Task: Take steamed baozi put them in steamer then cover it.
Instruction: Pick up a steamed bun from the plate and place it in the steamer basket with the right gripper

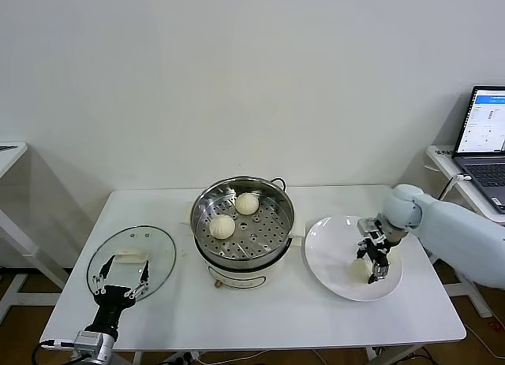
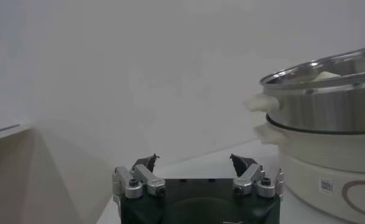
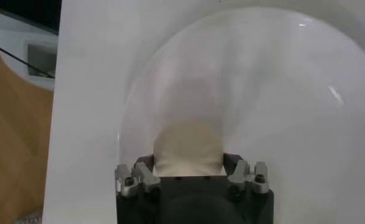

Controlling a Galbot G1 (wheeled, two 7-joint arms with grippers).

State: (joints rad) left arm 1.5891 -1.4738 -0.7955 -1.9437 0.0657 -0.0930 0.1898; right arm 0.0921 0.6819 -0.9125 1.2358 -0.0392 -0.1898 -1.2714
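Observation:
The steamer [image 1: 244, 232] stands mid-table with two baozi [image 1: 222, 226] [image 1: 248, 203] on its perforated tray. It also shows in the left wrist view [image 2: 328, 115]. My right gripper [image 1: 373, 260] is down over the white plate [image 1: 331, 247], shut on a third baozi [image 3: 188, 149] that sits between its fingers [image 3: 231, 164] at the plate's surface. No fourth baozi shows. The glass cover [image 1: 132, 260] lies flat at the table's left. My left gripper [image 1: 120, 286] is open and empty, at the cover's near edge.
A laptop [image 1: 483, 136] sits on a side table at the right. Another table edge [image 1: 9, 152] is at the far left. A cable [image 3: 24, 58] lies off the table's side in the right wrist view.

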